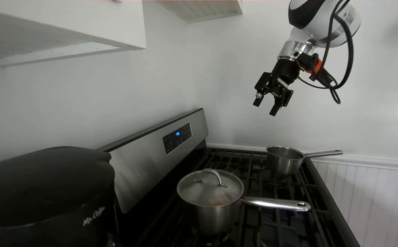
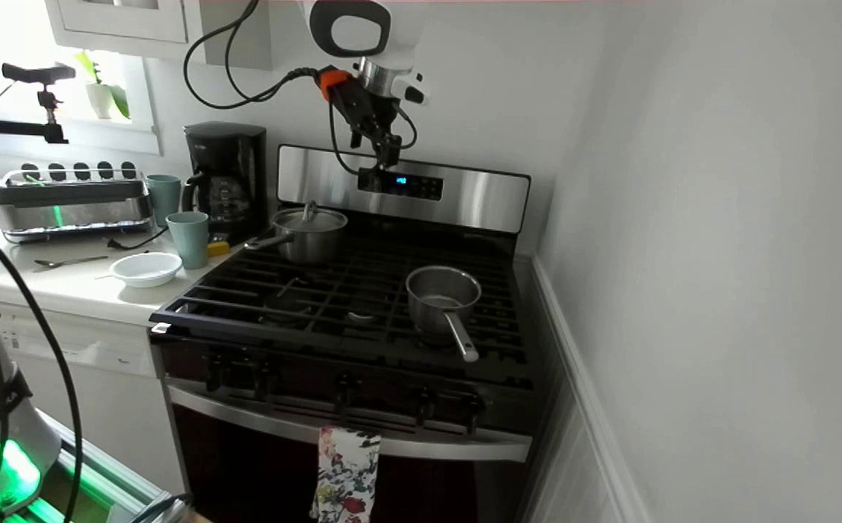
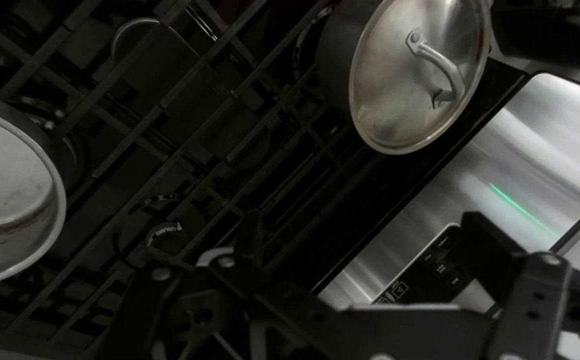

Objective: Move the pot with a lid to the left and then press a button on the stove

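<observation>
The wrist view crops the lidless saucepan [image 3: 12, 170] and the lidded saucepan [image 3: 337, 57]; one finger [image 3: 492, 242] hides part of the control panel [image 3: 432, 265]. The lidded one stands at the rear of the range [image 2: 370, 290]. The hand [image 1: 266, 106] hangs above, fingers parted, wall [image 1: 233, 89] showing between.

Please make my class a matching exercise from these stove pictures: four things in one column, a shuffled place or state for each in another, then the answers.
1. Larger steel saucepan
2. Smaller steel saucepan
3. Floral towel
4. Tool

A. Draped over the oven door handle
B. Covered by a lid
C. Open in midair
D. Uncovered, on the stove

Pairs: 1-B; 2-D; 3-A; 4-C
</observation>
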